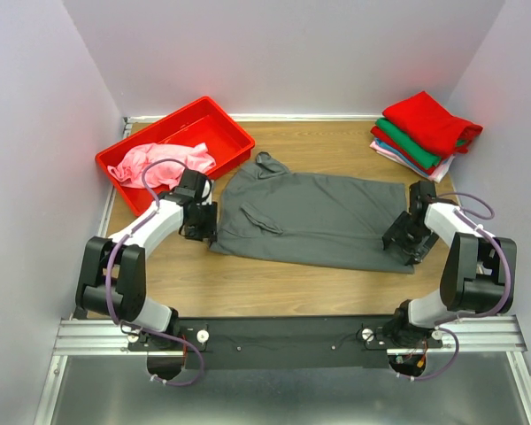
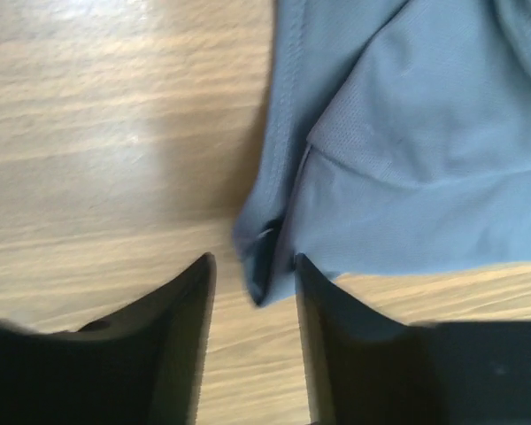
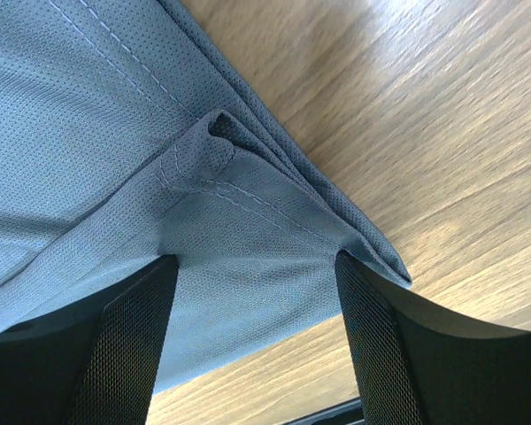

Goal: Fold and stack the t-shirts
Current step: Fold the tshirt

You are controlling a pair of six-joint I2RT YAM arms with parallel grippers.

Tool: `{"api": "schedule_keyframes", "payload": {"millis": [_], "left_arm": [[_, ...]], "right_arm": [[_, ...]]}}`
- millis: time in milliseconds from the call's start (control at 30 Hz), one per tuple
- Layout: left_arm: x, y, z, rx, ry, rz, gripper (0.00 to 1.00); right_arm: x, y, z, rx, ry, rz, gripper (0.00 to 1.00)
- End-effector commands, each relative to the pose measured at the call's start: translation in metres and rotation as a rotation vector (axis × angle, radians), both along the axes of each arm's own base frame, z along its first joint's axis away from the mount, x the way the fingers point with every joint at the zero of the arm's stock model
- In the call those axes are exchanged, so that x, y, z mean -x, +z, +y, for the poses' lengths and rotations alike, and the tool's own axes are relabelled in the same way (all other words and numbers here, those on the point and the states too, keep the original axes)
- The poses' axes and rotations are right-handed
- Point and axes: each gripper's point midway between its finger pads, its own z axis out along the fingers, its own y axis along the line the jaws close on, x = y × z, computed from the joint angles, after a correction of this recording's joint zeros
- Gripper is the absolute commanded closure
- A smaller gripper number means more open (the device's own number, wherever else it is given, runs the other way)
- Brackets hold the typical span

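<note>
The dark grey t-shirt [image 1: 310, 217] lies spread across the middle of the wooden table, collar at the back left. My left gripper [image 1: 202, 223] is open at the shirt's left edge; in the left wrist view a corner of the grey cloth [image 2: 265, 257] hangs just at the tips of its fingers [image 2: 181, 336]. My right gripper [image 1: 400, 239] is open over the shirt's right hem; the right wrist view shows the folded hem corner [image 3: 248, 239] lying between the spread fingers [image 3: 380, 345]. A pink t-shirt [image 1: 159, 162] lies in the red bin. Folded red, green and pale pink shirts [image 1: 425, 133] are stacked at the back right.
The red plastic bin [image 1: 221, 124] stands at the back left, close to my left arm. Pale walls enclose the table on three sides. Bare wood [image 1: 274, 288] lies between the shirt and the arm bases.
</note>
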Motion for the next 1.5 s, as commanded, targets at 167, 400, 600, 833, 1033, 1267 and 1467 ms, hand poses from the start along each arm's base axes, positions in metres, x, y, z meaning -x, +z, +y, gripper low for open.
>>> {"api": "schedule_keyframes", "payload": {"millis": [167, 400, 600, 833, 1033, 1267, 1467], "left_arm": [[-0.016, 0.051, 0.006, -0.031, 0.009, -0.074, 0.21], [-0.049, 0.091, -0.067, 0.173, -0.055, -0.204, 0.26], [-0.048, 0.067, -0.145, 0.252, -0.190, -0.133, 0.27], [-0.061, 0.045, -0.172, 0.196, -0.219, -0.105, 0.31], [-0.058, 0.028, -0.170, 0.143, -0.206, -0.068, 0.31], [-0.048, 0.015, -0.177, 0.130, -0.234, -0.030, 0.34], [-0.044, 0.006, -0.179, 0.118, -0.239, -0.017, 0.34]], "right_arm": [[-0.021, 0.029, -0.017, 0.075, 0.059, -0.101, 0.21], [-0.045, 0.074, -0.006, 0.027, 0.081, -0.278, 0.21], [-0.057, 0.095, -0.002, 0.013, 0.097, -0.352, 0.21], [-0.058, 0.097, 0.001, -0.001, 0.121, -0.357, 0.21], [-0.057, 0.094, 0.003, -0.010, 0.140, -0.348, 0.21], [-0.055, 0.089, 0.003, -0.016, 0.135, -0.335, 0.21], [-0.052, 0.089, 0.004, -0.017, 0.137, -0.337, 0.21]]}}
